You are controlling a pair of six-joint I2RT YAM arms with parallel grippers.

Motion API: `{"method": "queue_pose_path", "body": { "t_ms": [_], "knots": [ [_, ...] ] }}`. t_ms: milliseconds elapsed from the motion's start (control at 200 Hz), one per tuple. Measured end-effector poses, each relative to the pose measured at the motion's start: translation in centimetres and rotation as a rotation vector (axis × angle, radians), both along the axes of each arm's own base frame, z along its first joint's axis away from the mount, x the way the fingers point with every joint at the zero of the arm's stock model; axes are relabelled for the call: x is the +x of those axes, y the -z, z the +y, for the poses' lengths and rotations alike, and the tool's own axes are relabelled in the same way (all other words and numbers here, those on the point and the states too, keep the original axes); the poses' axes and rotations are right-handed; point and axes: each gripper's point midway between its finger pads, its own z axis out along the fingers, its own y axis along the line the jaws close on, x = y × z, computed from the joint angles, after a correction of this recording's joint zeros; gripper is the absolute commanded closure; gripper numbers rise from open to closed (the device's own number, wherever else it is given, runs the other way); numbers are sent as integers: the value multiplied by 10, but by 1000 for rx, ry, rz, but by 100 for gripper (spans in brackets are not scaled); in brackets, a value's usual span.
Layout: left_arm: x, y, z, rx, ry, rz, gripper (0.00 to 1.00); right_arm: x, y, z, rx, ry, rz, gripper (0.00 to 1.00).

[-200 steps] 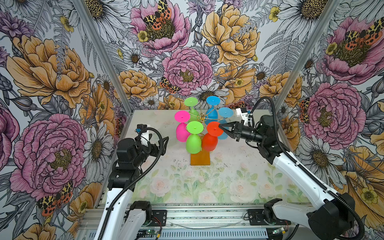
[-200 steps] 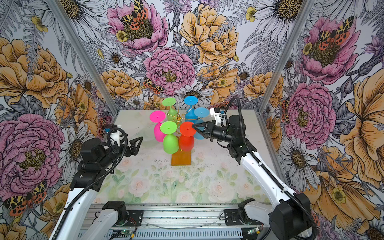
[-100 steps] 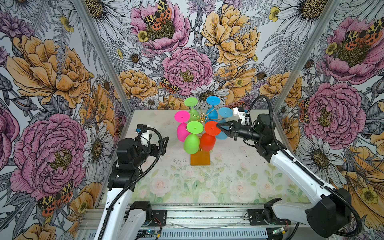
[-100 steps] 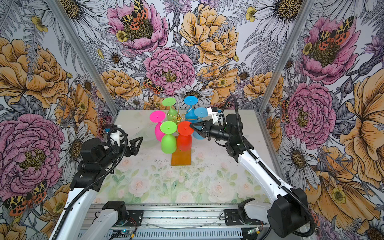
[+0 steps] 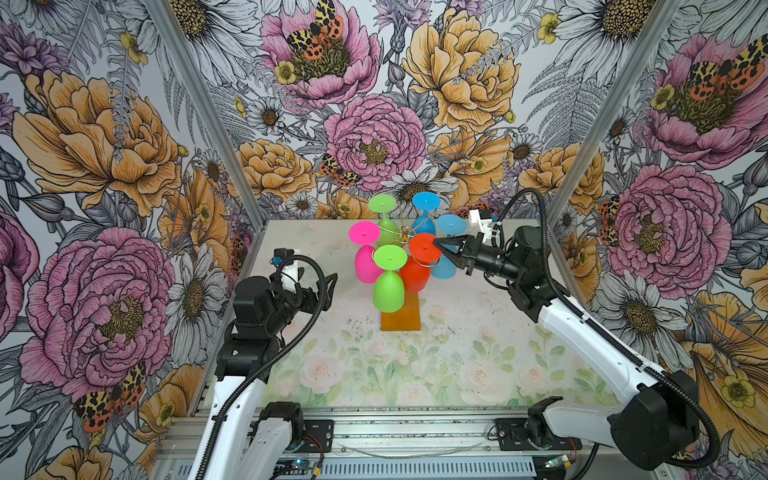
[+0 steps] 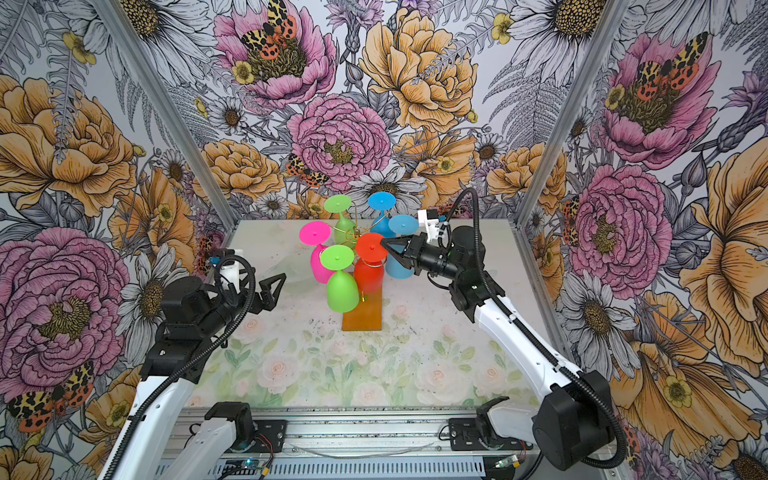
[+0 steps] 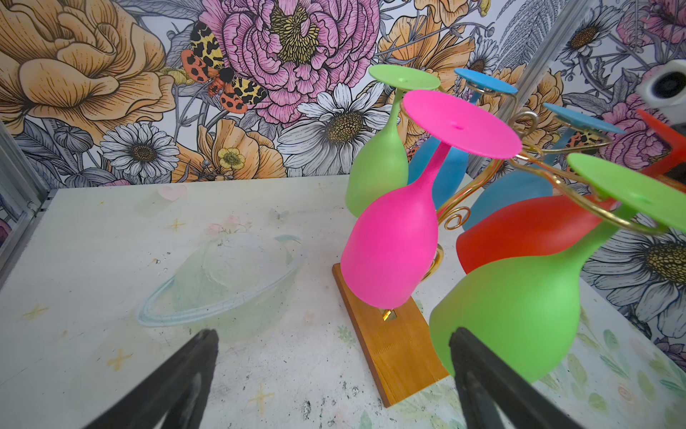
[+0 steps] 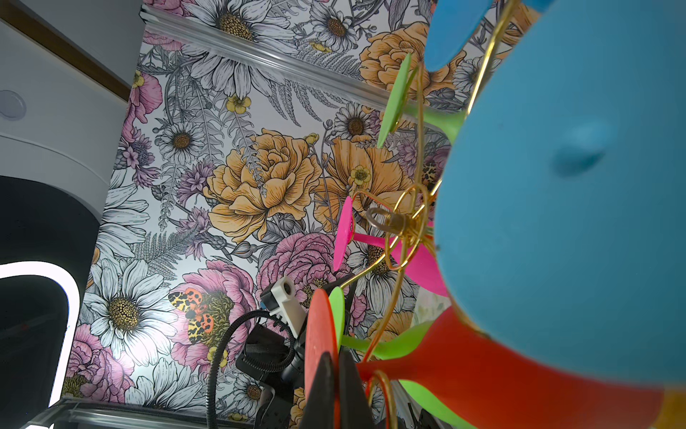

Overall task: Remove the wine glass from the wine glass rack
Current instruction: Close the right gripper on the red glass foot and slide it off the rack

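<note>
— Pastel floral tabletop (image 5: 457,353), flowered walls. Where's the glass?
— On the gold wire rack (image 5: 401,320) with the amber base, the red frosted wine glass (image 5: 415,276) hangs upside down. The right gripper (image 5: 436,242) pinches its foot rim at the tips.
— And the left gripper (image 6: 276,291)?
— Spread wide, well apart.
— Risks?
— The thin pinch may slip. A skewed pull could snag the wire, tip the rack, or knock the lime-green glass (image 5: 388,291) beside it.

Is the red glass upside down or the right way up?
Upside down: the red glass has its flat round foot on top and its bowl hanging below from the gold rack.
</note>
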Motion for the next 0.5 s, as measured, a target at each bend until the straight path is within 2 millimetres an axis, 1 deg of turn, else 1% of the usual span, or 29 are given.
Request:
{"method": "queue_pose_path", "body": {
  "t_ms": [170,365,500],
  "knots": [
    [0,0,0,0,0,0,1,6,-1,-2,6,32,2,100],
    [0,0,0,0,0,0,1,14,-2,-9,22,73,14,100],
    [0,0,0,0,0,0,1,19,3,-15,28,101,30,100]
  ]
}}
